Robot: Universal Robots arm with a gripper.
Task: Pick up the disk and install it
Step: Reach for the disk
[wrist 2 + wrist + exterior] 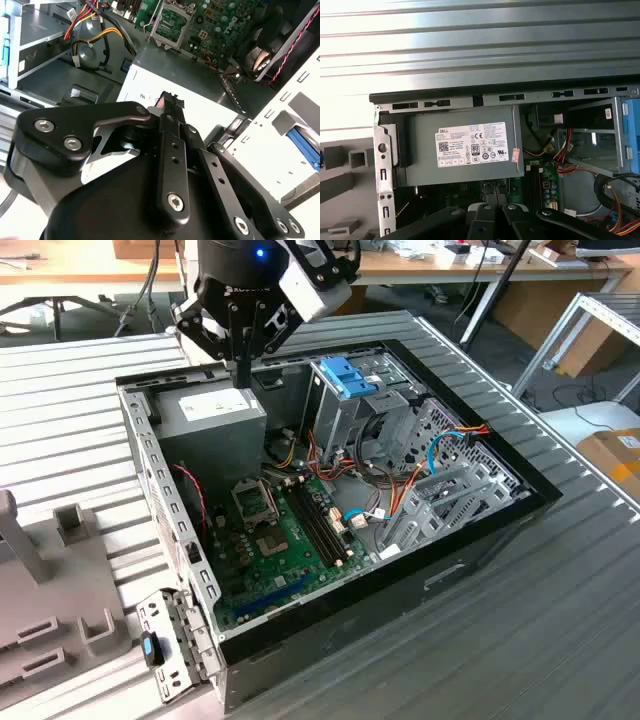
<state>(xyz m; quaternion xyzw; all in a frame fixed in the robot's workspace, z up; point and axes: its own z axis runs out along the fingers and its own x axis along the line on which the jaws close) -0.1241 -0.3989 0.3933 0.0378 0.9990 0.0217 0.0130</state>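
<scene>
The disk is out of view. My gripper (242, 372) hangs over the back corner of the open computer case (480, 540), just above the grey power-supply box (215, 412) with its white label. In both wrist views the black fingers (170, 107) lie pressed together with nothing between them. The box's label (472, 144) lies right under the gripper (492, 200). The tall metal drive cage (350, 405) with blue plastic tabs (348, 375) stands beside the box, toward the exterior view's right.
The case lies on its side on a ribbed metal table (520, 640), showing a green motherboard (290, 530) and bundles of coloured cables (420, 475). Grey fixture blocks (50, 580) sit at the exterior view's left. A metal frame (590, 330) stands at the far right.
</scene>
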